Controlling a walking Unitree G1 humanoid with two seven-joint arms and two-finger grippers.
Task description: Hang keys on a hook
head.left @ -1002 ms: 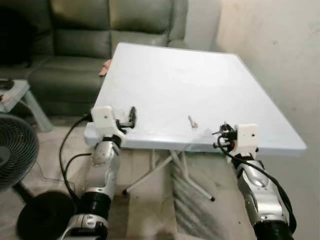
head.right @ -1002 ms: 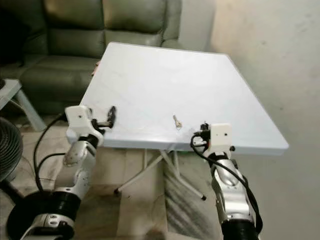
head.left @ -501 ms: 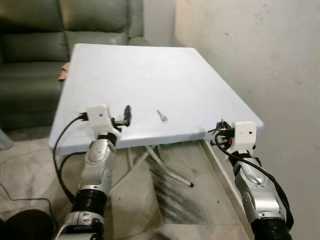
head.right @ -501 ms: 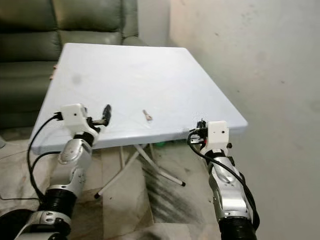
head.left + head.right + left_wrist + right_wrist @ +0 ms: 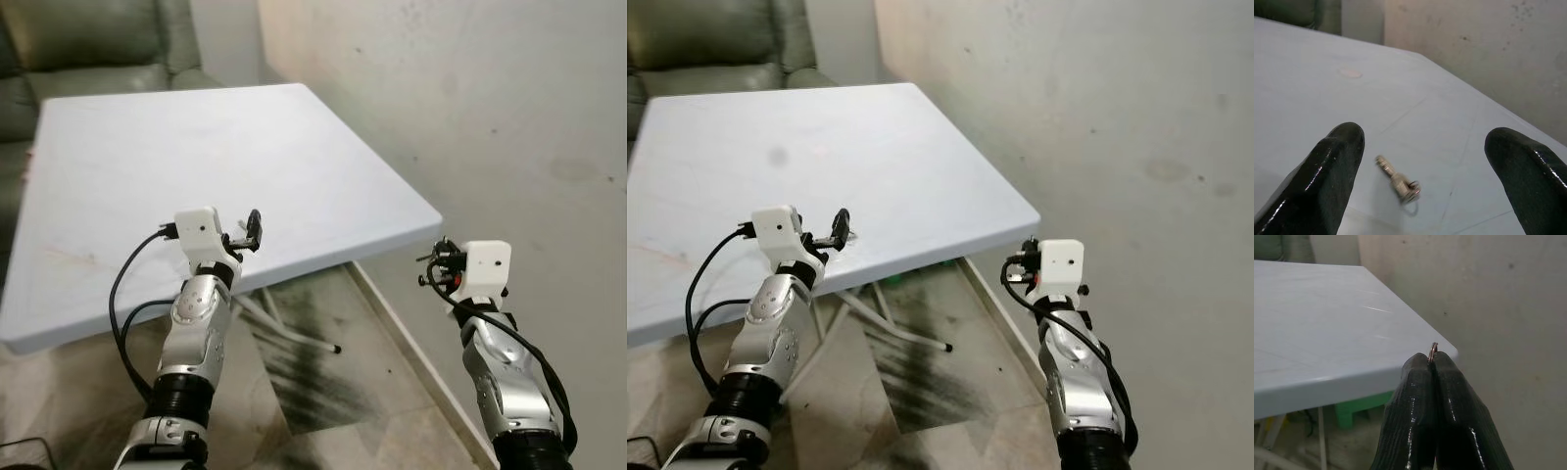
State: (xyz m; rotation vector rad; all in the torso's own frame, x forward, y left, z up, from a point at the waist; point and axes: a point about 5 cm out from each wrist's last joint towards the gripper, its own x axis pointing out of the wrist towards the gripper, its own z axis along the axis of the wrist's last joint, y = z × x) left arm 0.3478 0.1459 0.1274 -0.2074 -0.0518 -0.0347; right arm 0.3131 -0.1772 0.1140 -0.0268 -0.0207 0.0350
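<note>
A small silver key point(image 5: 1398, 182) with a ring lies on the white table point(image 5: 147, 157), seen in the left wrist view between my fingers and a little beyond them. My left gripper point(image 5: 253, 230) hovers open over the table's near edge. My right gripper point(image 5: 438, 269) is held off the table's right corner, near the wall, and is shut. A thin metal key ring point(image 5: 1433, 351) pokes out from between its fingertips point(image 5: 1418, 369); whatever hangs from the ring is hidden.
A bare plaster wall point(image 5: 490, 108) runs along the right, close to the table's right edge. A dark green sofa point(image 5: 88, 39) stands behind the table. Folding table legs point(image 5: 294, 328) and something green point(image 5: 1354, 411) sit underneath. Tiled floor lies ahead.
The whole view has swung to the right: table and sofa slid left and the wall now takes up the right half. Both arms keep the same pose and grip.
</note>
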